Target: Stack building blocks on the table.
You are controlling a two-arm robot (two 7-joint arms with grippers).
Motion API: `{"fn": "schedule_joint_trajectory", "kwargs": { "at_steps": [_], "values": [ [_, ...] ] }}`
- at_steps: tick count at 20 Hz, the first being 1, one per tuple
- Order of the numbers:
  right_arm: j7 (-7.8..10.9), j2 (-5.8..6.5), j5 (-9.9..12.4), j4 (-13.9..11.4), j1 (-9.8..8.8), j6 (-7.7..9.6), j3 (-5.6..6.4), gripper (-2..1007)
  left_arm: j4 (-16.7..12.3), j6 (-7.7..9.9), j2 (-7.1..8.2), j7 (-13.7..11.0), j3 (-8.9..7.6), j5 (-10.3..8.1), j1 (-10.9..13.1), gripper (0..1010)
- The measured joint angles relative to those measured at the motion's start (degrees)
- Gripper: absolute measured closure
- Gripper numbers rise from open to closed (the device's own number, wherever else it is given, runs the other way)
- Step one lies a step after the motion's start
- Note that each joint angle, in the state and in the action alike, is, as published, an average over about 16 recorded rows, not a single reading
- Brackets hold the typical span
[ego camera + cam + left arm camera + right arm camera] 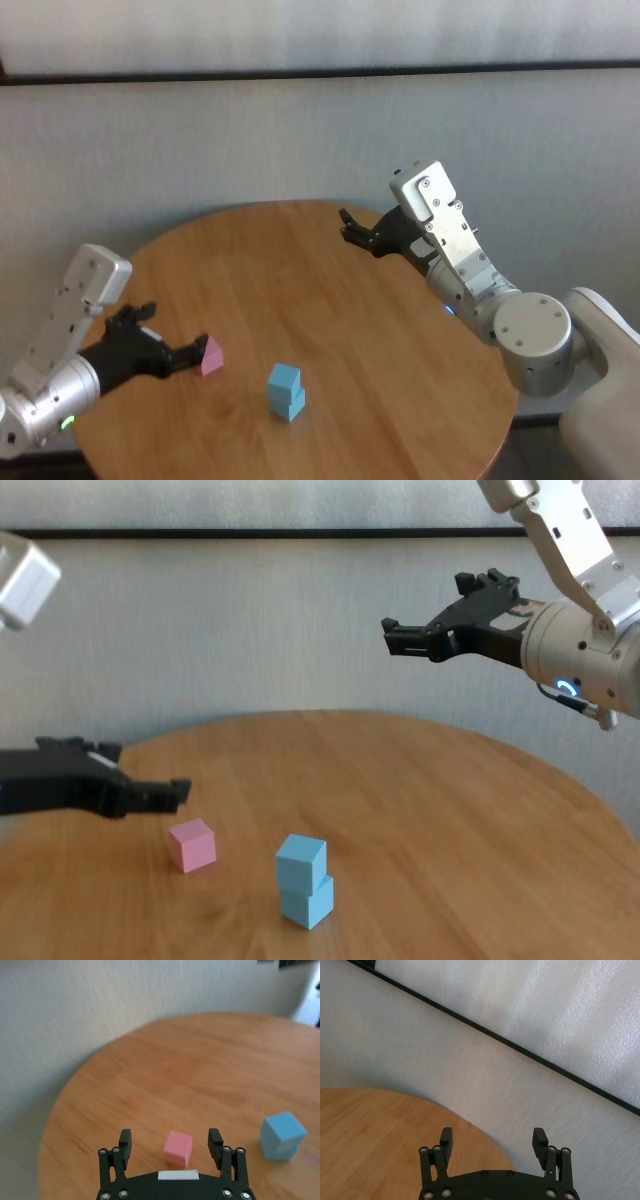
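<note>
Two light blue blocks are stacked, the top one slightly askew on the lower one, near the front of the round wooden table. The stack also shows in the chest view and the left wrist view. The pink block lies on the table to its left. My left gripper is open, low over the table, with the pink block in line between its fingers; in the chest view the gripper is slightly above the block. My right gripper is open and empty, raised over the table's far edge.
A pale wall with a dark horizontal strip stands behind the table. The table's far edge runs under the right gripper. Bare wood spreads right of the stack.
</note>
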Motion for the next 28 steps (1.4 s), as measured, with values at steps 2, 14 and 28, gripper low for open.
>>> {"fn": "schedule_joint_trajectory", "kwargs": {
  "at_steps": [2,14,28],
  "values": [
    [0.0,0.0,0.0,0.0,0.0,0.0,0.0,4,1.73,-0.62,0.73,-1.54,0.7,-0.29,-0.9,10],
    [0.0,0.0,0.0,0.0,0.0,0.0,0.0,4,9.83,-3.39,2.19,-5.09,5.3,-0.04,-6.19,10],
    [0.0,0.0,0.0,0.0,0.0,0.0,0.0,4,14.29,-4.47,2.02,-7.52,8.86,-1.29,-9.78,10]
  ]
}}
